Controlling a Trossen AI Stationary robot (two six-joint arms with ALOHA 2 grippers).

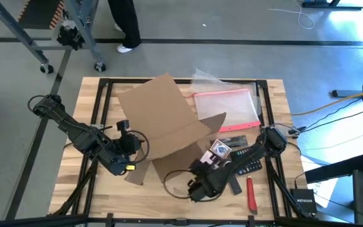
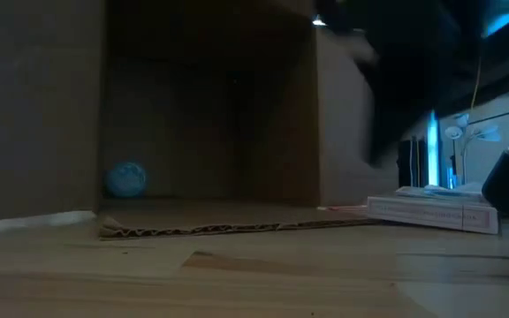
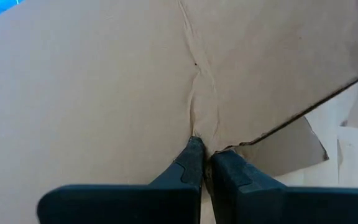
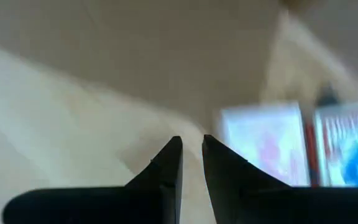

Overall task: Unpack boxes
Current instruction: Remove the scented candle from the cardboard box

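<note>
The brown cardboard box (image 1: 166, 123) lies on its side in the middle of the table, its open end facing the near edge and one flap (image 2: 219, 228) flat on the wood. A blue ball (image 2: 125, 179) rests inside on the box's lower wall. My left gripper (image 1: 131, 150) is shut on the box's near left edge. My right gripper (image 1: 194, 188) hangs above the table by the opening's near right corner. Its fingers (image 4: 173, 165) point steeply down with a narrow gap and nothing between them. My left gripper pinches the box's cardboard edge (image 3: 205, 140) between its two fingers, right at a crease in the wall. The fingers come slanting down from the table's left. One layer or several, I cannot tell. The box stays on the table.
A clear pouch with a pink-red edge (image 1: 225, 104) lies behind the box on the right. Right of the opening lie a small printed pack (image 1: 220, 149), a dark remote (image 1: 247, 165), a red-handled tool (image 1: 251, 194) and a flat white box (image 2: 431, 212).
</note>
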